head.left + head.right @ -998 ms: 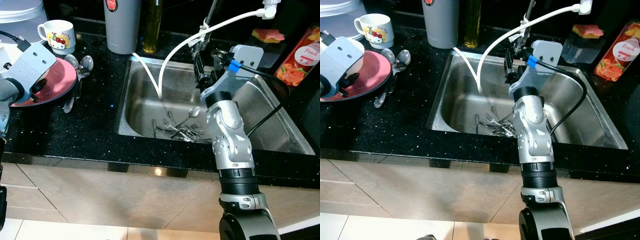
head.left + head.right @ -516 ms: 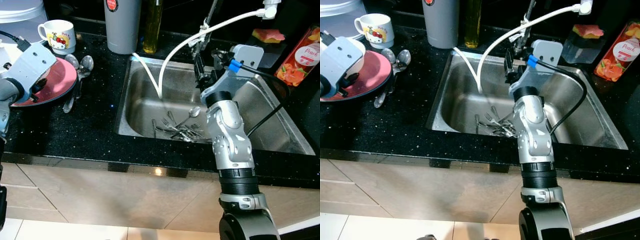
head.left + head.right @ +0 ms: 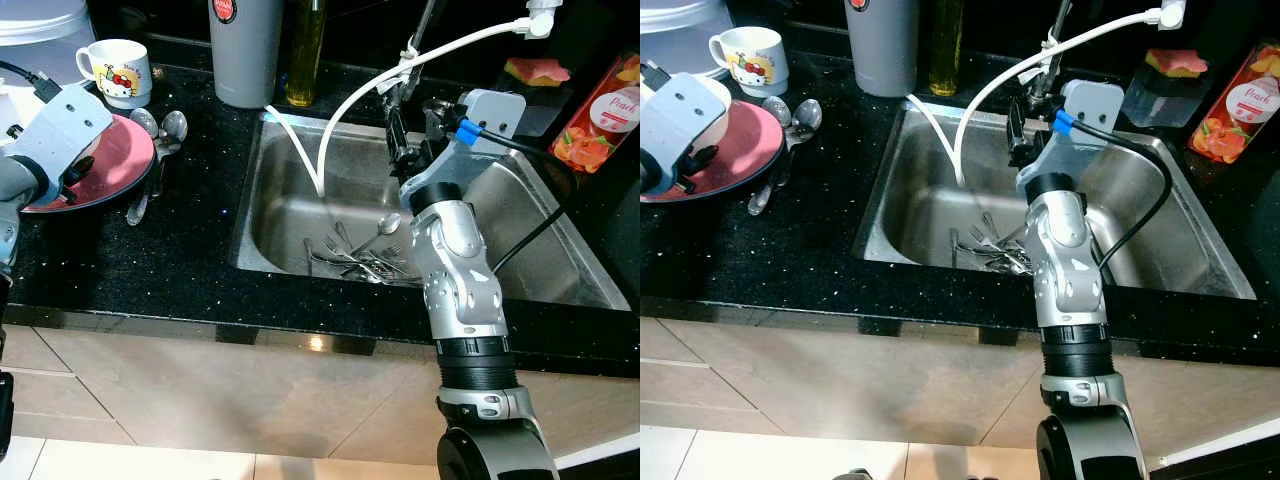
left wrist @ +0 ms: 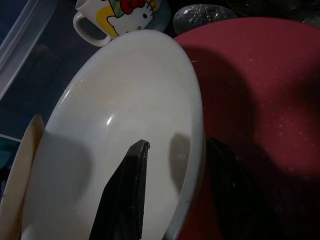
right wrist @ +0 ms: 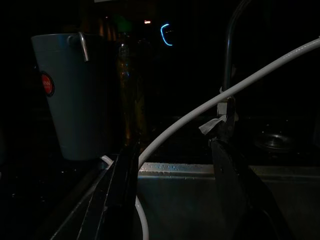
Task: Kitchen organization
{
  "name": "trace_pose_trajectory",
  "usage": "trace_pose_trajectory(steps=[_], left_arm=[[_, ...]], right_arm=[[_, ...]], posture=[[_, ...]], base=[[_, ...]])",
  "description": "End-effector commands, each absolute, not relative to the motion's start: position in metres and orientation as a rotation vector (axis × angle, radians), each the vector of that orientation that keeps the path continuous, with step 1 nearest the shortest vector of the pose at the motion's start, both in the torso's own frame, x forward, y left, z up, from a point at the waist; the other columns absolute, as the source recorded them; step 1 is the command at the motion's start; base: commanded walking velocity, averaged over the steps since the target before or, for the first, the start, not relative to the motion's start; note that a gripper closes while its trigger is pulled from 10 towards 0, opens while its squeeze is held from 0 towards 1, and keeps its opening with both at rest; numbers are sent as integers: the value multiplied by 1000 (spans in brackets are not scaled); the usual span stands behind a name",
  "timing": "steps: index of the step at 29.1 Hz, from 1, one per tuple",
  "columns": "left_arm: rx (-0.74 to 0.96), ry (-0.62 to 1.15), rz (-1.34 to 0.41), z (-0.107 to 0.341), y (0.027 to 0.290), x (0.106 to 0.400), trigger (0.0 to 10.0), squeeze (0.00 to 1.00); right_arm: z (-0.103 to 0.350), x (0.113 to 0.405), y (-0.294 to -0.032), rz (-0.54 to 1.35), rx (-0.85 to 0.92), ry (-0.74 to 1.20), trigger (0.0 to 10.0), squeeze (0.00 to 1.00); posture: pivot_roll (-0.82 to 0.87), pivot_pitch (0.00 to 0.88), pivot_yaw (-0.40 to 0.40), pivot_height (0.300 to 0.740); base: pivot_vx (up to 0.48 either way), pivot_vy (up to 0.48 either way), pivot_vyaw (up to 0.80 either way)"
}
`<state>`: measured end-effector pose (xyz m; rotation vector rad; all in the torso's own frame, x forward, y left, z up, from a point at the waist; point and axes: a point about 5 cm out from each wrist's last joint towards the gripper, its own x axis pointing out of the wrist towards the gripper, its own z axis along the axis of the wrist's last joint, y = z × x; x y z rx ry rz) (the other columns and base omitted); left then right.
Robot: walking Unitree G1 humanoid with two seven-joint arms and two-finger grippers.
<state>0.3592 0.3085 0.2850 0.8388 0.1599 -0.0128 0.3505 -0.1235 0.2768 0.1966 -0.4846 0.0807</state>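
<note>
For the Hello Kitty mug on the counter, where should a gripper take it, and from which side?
By the handle. The mug stands upright behind the pink plate, and its loop handle sticks out on the robot's left side with a plastic container right beside it. Coming from that side, probably with the left gripper, which sits over a white bowl close by, avoids the spoons on the mug's right.

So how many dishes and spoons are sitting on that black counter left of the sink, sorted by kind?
Mugs: 1, the cartoon mug
Red plates: 1, the red plate
White bowls: 1, the white bowl, straddled by the left gripper
Spoons: at least 2, the spoons
Total: at least 5
</note>
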Motion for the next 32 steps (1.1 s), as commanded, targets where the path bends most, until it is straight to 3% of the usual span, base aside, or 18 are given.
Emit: trace_pose_trajectory(steps=[1,32], left_arm=[[826,219,-39,271,308,360,10000,0],[825,220,-39,271,309,360,10000,0]], right_arm=[[275,351,-125,80,197,-480,10000,0],[275,351,-125,75,200,-480,10000,0]], posture=[[338,101,-142,740],[338,106,-132,740]], base=[[0,0,0],[0,0,0]])
